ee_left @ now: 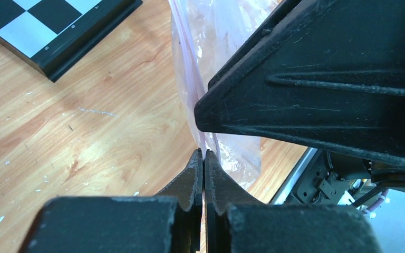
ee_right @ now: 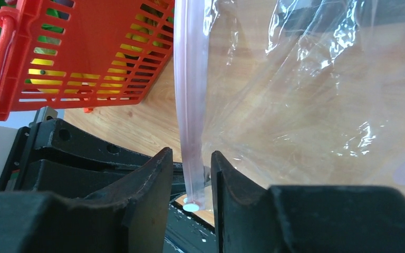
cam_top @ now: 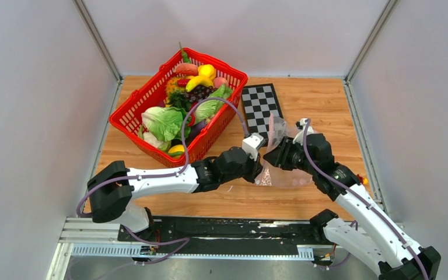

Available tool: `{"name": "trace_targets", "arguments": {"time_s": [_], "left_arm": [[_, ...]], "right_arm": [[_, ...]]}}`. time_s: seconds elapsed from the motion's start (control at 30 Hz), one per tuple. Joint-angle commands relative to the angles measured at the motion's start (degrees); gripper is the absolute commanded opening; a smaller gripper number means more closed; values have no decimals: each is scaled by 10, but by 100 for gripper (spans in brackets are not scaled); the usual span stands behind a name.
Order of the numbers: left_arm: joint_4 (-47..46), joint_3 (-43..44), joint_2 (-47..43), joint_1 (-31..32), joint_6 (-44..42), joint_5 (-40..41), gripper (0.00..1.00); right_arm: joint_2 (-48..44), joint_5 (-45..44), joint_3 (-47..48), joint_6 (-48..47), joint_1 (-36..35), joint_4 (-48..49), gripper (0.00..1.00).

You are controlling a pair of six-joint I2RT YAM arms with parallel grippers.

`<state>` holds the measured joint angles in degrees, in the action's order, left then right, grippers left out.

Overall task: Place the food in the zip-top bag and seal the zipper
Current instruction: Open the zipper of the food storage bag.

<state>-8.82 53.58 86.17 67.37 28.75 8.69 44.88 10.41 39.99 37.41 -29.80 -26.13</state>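
The clear zip-top bag (cam_top: 280, 174) stands up off the table between my two grippers. In the left wrist view the left gripper (ee_left: 204, 153) is shut on the bag (ee_left: 216, 47), pinching its pale pink edge between its fingertips. My right gripper (ee_right: 192, 157) is open, and the pink zipper (ee_right: 189, 95) hangs between its jaws with a gap on each side. The two grippers (cam_top: 259, 165) (cam_top: 270, 156) nearly touch. The food (cam_top: 178, 114), which includes lettuce, bananas and other pieces, lies in the red basket. I see none inside the bag (ee_right: 306, 105).
The red mesh basket (cam_top: 129, 111) stands at the back left and shows close by in the right wrist view (ee_right: 84, 47). A black-and-white checkerboard (cam_top: 261, 108) lies behind the bag. The table's front rail (cam_top: 210, 230) runs just below the arms.
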Motion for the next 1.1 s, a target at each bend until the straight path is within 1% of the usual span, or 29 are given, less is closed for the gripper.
{"name": "trace_targets", "arguments": {"time_s": [0.0,0.17,0.3,0.37,0.47,0.57,0.63,0.73,0.87,1.0,1.07], "left_arm": [[-3,8,-24,1,-15,-4,0],[2,13,-28,2,-25,-31,0],[9,19,-28,1,-24,-33,0],[12,22,-28,2,-19,-23,0],[30,30,-28,2,-12,-2,0],[41,37,-28,2,-5,9,0],[41,40,-28,2,-3,9,0],[39,49,-23,2,-3,1,0],[43,56,-21,2,-5,-6,0],[45,57,-25,1,-5,-5,0],[46,58,-27,2,-7,-6,0]], "right_arm": [[-17,-20,25,-38,2,-14,34],[-8,-20,34,-55,1,-16,34],[5,-10,54,-68,1,-11,34],[14,-18,66,-83,0,-20,32],[28,-38,88,-110,-1,-60,27],[37,-29,97,-139,-1,-83,24],[38,-8,98,-148,-3,-88,26],[34,27,89,-148,-10,-78,32],[37,37,85,-140,-23,-69,34],[51,17,85,-141,-31,-74,34],[60,-5,87,-141,-35,-86,30]]}}
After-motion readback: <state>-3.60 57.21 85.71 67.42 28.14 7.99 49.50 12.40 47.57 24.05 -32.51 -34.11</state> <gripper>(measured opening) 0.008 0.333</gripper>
